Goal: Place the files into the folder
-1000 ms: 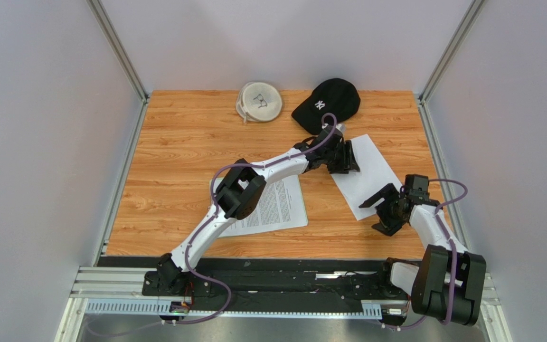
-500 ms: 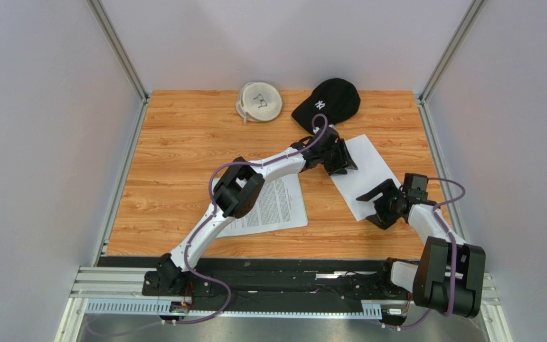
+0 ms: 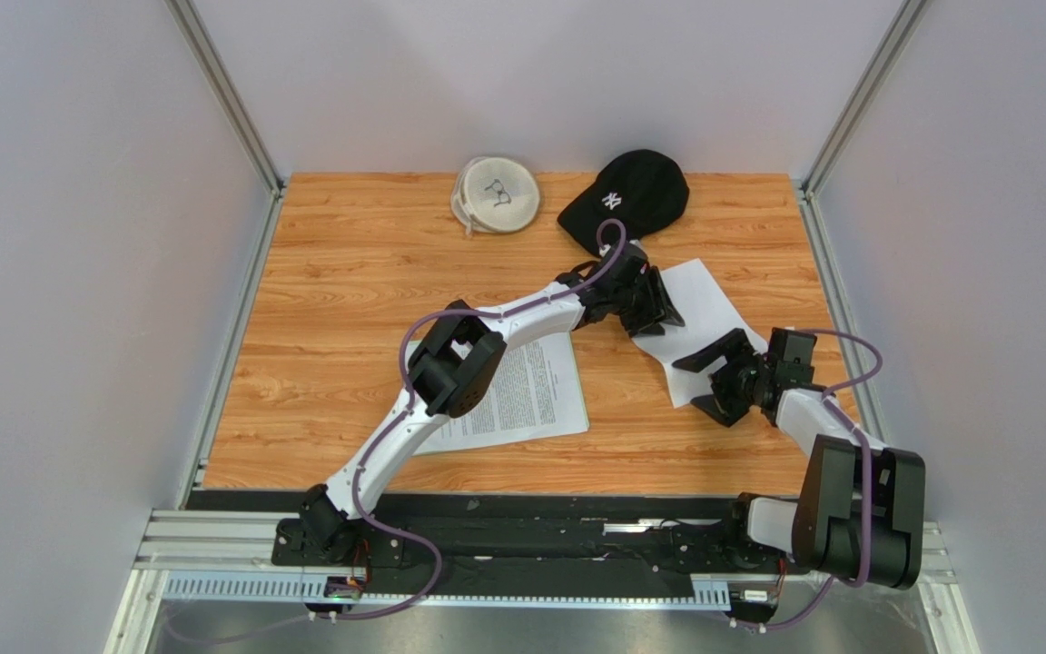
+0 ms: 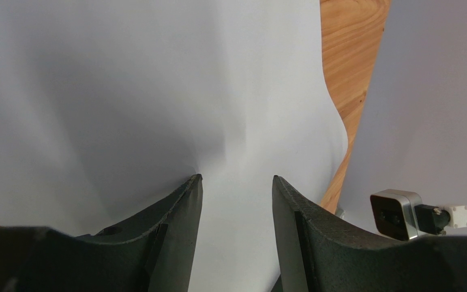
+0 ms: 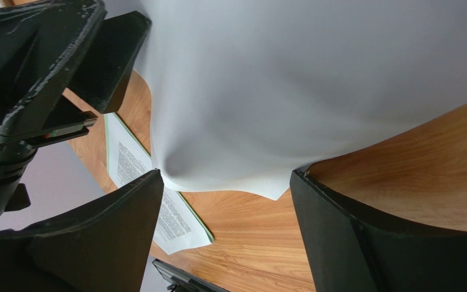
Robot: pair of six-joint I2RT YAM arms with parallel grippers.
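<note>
The folder (image 5: 194, 214) lies on the worktop (image 3: 351, 273) with one printed sheet (image 3: 529, 395) on it — we see only its green edge. The blank sheet (image 3: 706, 307) lies apart to the right, rumpled. The left pincer (image 3: 651, 303) stands narrowly parted, tips on that sheet's left part; the right pincer (image 3: 706, 386) — spread wide — straddles its near edge.

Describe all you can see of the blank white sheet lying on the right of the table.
The blank white sheet is thin paper, unprinted on its visible side, lying askew on the wooden table's right half. It is rumpled: a crease rises between the left gripper's fingertips, which rest on it, and its near corner bows up between the right gripper's open fingers.
</note>
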